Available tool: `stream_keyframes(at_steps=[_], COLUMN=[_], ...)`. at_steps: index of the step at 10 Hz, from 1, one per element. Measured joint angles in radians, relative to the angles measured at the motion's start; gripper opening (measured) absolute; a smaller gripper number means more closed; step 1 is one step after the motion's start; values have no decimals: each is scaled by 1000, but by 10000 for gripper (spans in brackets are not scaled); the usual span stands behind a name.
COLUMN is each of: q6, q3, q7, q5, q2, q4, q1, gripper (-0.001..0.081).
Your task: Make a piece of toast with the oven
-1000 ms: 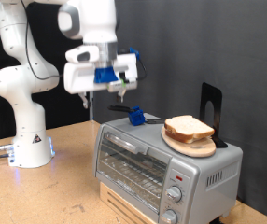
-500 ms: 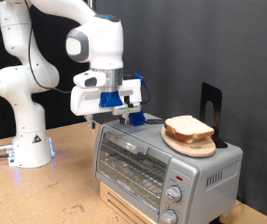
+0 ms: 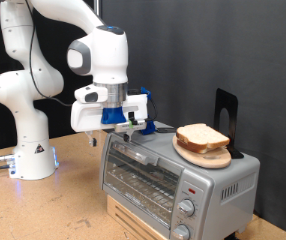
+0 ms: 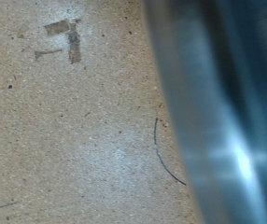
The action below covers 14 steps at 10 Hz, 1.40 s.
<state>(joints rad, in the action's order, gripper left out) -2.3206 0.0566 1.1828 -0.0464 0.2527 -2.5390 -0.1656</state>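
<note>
So the gripper point(image 3: 133, 127) sits around the middle of the exterior view, hanging down off the white arm point(image 3: 43, 60), right at the top left corner of the oven point(image 3: 173, 170). It looks like it's just above or touching the oven's top edge there, can't really say which. The fingers are wide apart, both showing below the hand body, and nothing shows up between them.

The wrist view is no help on that front: no fingers in it, just a big blurry silver-grey metal edge point(image 4: 217, 112) running down the right side of the picture, which I take to be the oven, and speckled tan tabletop point(image 4: 68, 121) filling the rest, with a couple of tape marks point(image 4: 68, 37) in the upper left and a thin dark curved line near the center.

Moving right in the exterior view, the piece of toast point(image 3: 203, 136) is lying flat on a round wooden plate point(image 3: 205, 155), and that plate is on top of the oven, right of center. Behind it stands a black metal stand point(image 3: 227, 115). The oven's glass door is closed, wire rack visible through it, knobs at lower right. The arm's base point(image 3: 33, 160) sits at lower left on the table.
</note>
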Motion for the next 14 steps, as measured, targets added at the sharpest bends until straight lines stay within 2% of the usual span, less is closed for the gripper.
stream_keyframes(at_steps=[10,14], q6=[3,-3], q3=[1,7], q7=[2,100], q5=[-67,-146], q2=[0,-30], q4=[-5,5], q1=[67,133], gripper=[800,800])
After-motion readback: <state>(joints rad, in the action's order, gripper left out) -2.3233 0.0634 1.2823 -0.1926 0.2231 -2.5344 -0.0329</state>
